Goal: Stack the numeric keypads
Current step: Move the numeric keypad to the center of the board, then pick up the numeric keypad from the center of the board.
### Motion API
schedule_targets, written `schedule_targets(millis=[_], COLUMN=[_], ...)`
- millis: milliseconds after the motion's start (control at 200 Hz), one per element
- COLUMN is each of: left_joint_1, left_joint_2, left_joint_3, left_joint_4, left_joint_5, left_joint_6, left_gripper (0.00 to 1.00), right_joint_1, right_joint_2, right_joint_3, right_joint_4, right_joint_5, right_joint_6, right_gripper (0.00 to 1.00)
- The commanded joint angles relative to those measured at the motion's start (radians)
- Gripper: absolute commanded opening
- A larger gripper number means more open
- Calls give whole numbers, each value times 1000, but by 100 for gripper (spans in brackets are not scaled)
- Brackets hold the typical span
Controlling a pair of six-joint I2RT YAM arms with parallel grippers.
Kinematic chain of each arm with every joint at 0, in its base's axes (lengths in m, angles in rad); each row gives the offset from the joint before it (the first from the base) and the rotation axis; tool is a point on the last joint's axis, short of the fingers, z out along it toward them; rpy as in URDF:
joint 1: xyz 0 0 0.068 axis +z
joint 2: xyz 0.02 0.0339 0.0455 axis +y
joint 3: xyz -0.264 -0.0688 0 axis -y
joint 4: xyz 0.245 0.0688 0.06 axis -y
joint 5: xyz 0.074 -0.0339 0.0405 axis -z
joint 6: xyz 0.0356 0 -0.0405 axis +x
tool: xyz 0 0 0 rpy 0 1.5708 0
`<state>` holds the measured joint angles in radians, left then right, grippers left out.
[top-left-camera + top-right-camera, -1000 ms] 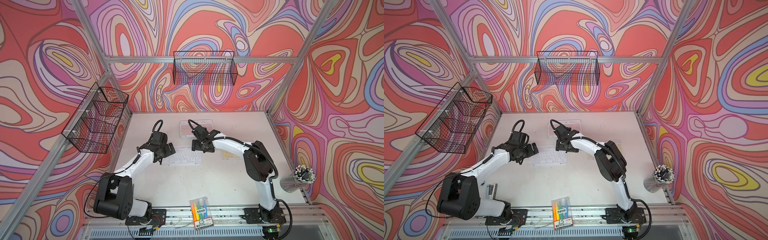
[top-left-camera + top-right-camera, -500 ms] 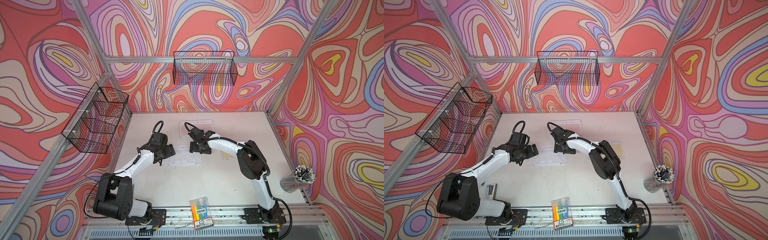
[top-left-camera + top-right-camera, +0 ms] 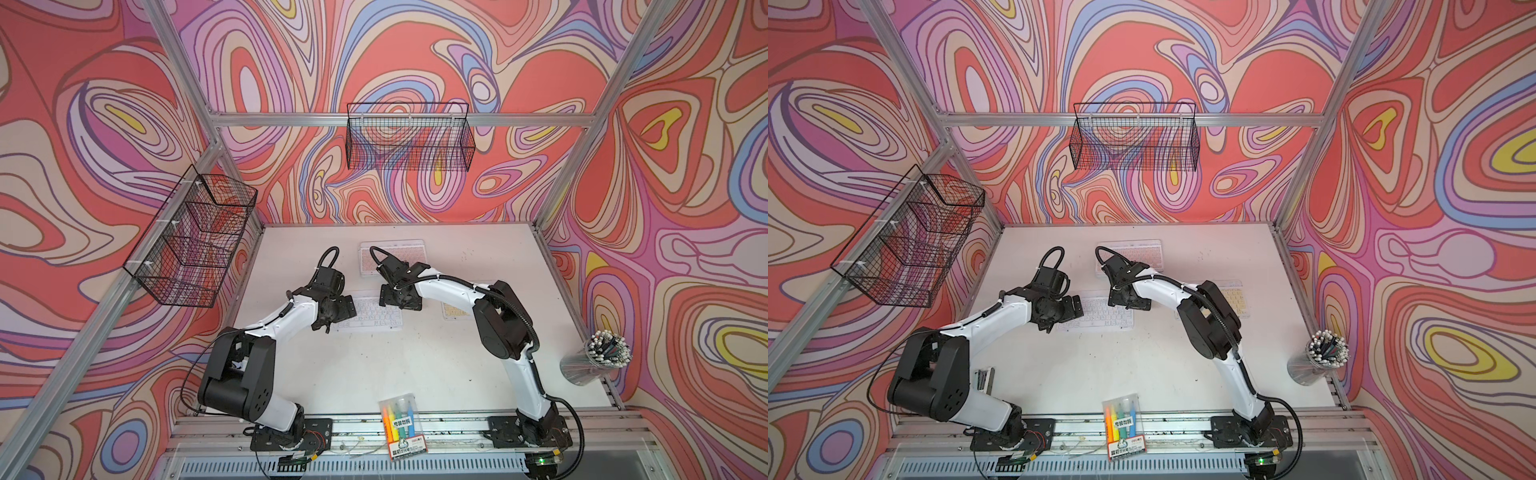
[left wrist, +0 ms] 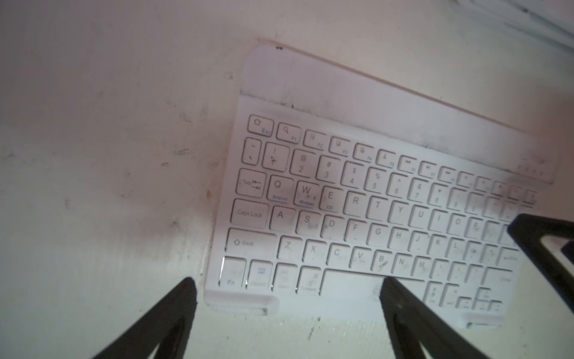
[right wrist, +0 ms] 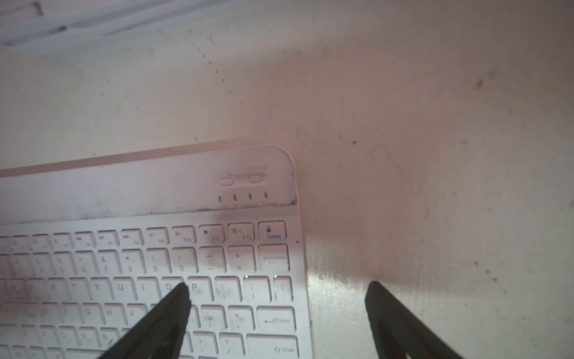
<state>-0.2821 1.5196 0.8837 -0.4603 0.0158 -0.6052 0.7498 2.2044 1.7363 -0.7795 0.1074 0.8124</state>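
A white keypad (image 3: pixel 370 318) (image 3: pixel 1106 318) lies flat mid-table between my two grippers. My left gripper (image 3: pixel 338 311) (image 4: pixel 288 281) stands open over its left end: one finger (image 4: pixel 391 295) is above the space bar and the other is off the edge over the table. My right gripper (image 3: pixel 399 299) (image 5: pixel 278 286) is open at the right end of the white keypad (image 5: pixel 155 264), with one finger (image 5: pixel 177 298) over the keys and the other beyond the edge. A pink keypad (image 3: pixel 392 257) lies behind. My right arm partly hides a yellow keypad (image 3: pixel 453 309).
A clear pack of coloured markers (image 3: pixel 401 424) lies at the front edge. A cup of pens (image 3: pixel 594 365) stands at the right edge. Wire baskets hang on the back wall (image 3: pixel 409 141) and the left wall (image 3: pixel 191 237).
My right gripper has moved only slightly over the right end of the white keypad. My left arm has moved a little right and down.
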Motion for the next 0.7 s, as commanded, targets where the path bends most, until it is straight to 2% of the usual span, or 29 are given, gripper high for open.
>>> schedule_targets(millis=[0,180,696], left_joint_1=[-8,-9,-8], left_joint_2=[23,48,145], left_joint_3=[33,38,61], left_joint_4=[-47,-44,21], left_joint_5=[-51,-80,-61], left_joint_6=[13,23,17], left_gripper=[95,97,98], right_joint_1=[16,22,31], right_joint_2=[41,58,57], right_joint_3=[11,19,-7], right_joint_4=[-34,-31,-6], right_joint_5=[15,2,-29], right_joint_6=[33,36,51], right_gripper=[91,91,91])
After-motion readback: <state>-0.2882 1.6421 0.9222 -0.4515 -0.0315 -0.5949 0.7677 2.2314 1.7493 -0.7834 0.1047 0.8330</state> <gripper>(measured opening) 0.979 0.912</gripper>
